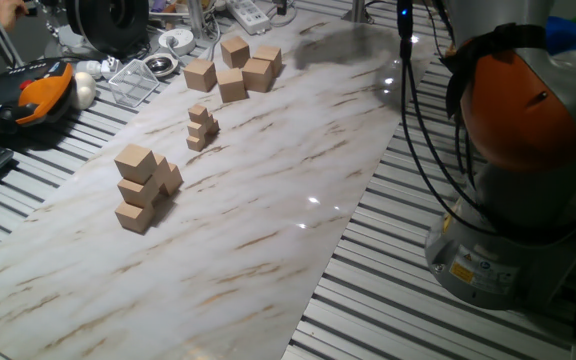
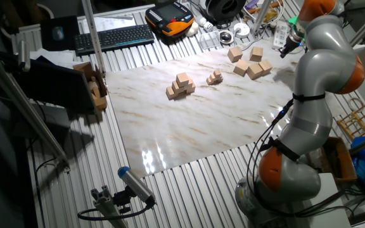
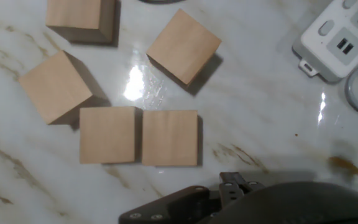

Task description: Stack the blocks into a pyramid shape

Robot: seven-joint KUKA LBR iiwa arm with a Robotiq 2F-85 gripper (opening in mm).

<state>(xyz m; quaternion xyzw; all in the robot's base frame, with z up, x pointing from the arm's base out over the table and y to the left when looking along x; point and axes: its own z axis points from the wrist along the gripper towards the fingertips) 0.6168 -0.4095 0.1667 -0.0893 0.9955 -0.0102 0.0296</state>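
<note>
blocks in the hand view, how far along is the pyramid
Done: nothing yet. Five blocks lie loose in one layer on the table, two of them side by side. In hand: no block shows as gripped; the jaws show at the bottom of the view. Left: the whole pyramid, base row first.

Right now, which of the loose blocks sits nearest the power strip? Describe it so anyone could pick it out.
Start at the white power strip at the marble sheet's far end. The five loose blocks lie beside it; the nearest block sits alone. It is turned diamond-wise, unlike the two flush, squared neighbours below.
</note>
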